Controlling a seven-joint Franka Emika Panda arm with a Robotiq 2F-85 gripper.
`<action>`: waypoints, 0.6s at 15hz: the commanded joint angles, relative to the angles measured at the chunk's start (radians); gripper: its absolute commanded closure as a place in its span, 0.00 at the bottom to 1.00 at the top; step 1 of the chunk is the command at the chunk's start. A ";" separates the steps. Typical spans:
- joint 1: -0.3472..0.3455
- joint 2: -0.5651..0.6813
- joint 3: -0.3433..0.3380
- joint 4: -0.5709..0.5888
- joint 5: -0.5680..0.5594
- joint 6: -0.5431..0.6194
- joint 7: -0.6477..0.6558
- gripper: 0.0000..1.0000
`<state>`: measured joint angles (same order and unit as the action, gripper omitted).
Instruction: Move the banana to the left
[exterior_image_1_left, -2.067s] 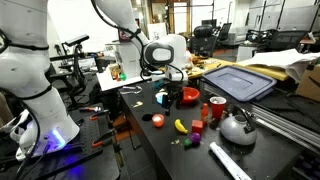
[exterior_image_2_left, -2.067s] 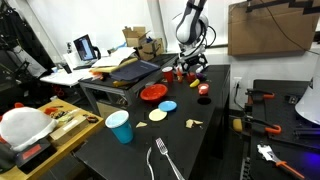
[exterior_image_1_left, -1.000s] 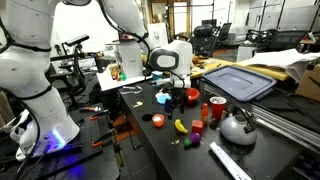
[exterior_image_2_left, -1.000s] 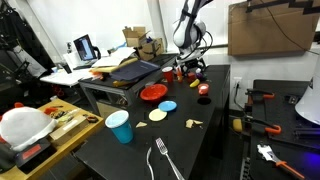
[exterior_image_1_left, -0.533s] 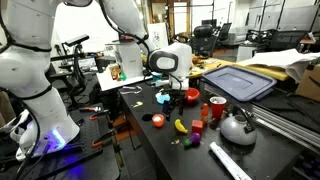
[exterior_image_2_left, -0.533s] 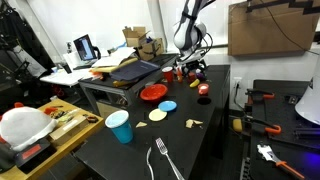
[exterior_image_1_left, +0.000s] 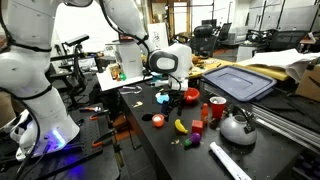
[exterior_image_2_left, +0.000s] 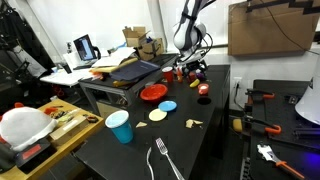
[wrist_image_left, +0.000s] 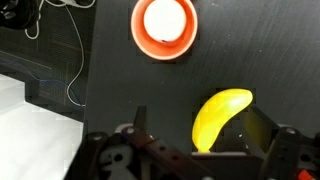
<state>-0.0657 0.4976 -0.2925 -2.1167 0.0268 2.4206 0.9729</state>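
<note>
One banana concerns us here: small, bright yellow, lying flat on the black desk. In the wrist view its long axis runs on a slant, from a lower end near the middle of the frame up to a tip pointing at the upper right. The gripper hangs above it with its jaws spread wide and nothing between them. One of the fingers shows at the lower left of the wrist view and the other at the lower right. The banana lies in the gap between them, closer to the right-hand finger than to the left-hand one, so we judge that the jaws need a small sideways correction and a turn across the fruit's slant before descending.

In an exterior view the banana sits toward the near end of the desk, just beside the orange bowl, with the red bowl farther back and the kettle well apart. In the wrist view bare desk runs from the banana to the edge where a white cable hangs. We judge that strip roomy enough for the shift, provided the banana stops short of that edge.
</note>
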 joint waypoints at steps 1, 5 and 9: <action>-0.004 0.001 0.003 0.003 -0.002 -0.002 0.001 0.00; 0.024 0.017 -0.009 -0.004 -0.030 -0.007 0.045 0.00; 0.026 0.061 -0.006 0.019 -0.005 0.007 0.079 0.00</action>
<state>-0.0486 0.5329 -0.2926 -2.1156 0.0153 2.4207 0.9906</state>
